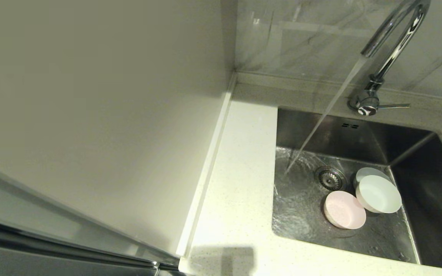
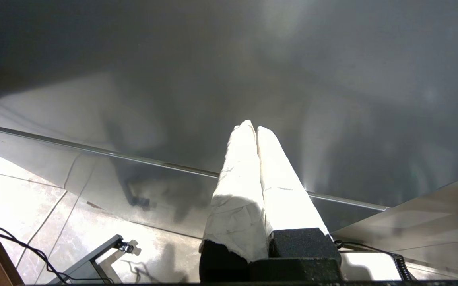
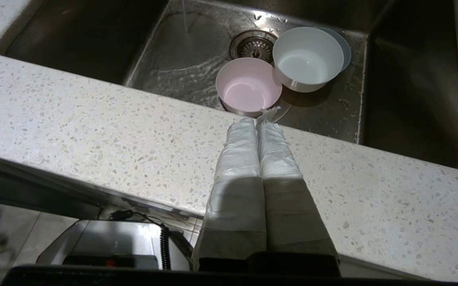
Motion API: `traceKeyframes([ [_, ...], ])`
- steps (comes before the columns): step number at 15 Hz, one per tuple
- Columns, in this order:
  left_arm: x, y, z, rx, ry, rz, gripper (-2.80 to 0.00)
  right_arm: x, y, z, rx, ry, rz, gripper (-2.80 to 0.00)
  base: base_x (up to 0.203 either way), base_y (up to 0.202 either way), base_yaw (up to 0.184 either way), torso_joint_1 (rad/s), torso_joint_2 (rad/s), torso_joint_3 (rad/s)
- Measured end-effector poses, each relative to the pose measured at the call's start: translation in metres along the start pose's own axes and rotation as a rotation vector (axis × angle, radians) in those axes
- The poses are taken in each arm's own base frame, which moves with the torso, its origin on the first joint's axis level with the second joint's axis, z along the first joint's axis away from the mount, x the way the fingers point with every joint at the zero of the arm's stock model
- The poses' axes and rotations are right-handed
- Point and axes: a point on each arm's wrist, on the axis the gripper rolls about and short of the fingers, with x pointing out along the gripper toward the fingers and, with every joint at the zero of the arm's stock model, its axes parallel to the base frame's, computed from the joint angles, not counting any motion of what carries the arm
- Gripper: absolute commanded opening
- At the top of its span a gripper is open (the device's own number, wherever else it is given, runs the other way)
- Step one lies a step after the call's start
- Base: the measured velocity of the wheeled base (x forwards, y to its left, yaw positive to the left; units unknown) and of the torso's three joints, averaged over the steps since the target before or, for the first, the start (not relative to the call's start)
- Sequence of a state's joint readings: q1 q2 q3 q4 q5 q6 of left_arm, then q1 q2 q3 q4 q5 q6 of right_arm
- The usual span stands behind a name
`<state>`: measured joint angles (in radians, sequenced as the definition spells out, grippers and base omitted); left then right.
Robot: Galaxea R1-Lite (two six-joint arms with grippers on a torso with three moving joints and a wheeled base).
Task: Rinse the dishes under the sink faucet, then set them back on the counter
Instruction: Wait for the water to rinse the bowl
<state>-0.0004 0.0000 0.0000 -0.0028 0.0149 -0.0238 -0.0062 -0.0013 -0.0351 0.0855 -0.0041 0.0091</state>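
Sitting in sink [image 1: 416,153] — pink bowl [image 1: 344,210], whitish bowl [image 1: 379,194]; faucet [image 1: 390,50] running.

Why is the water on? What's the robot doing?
The sink faucet is running into the sink, where a pink bowl and a whitish bowl stacked on a blue-grey one sit beside the stream, not under it. Nothing is being held. The right claw hangs shut above the counter; the left claw is shut, away from the sink.
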Motion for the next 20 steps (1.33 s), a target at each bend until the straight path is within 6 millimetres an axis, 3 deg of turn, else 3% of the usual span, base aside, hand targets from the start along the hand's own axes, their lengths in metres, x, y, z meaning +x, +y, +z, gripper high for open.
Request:
traceKeyframes([
  [20, 0.0000, 0.0000, 0.0000, 0.000, 0.000, 0.000, -2.80, 0.0000, 0.0000, 0.0000, 0.000, 0.000, 0.000, -2.80, 0.000, 0.000, 0.000, 0.000, 0.00, 0.000],
])
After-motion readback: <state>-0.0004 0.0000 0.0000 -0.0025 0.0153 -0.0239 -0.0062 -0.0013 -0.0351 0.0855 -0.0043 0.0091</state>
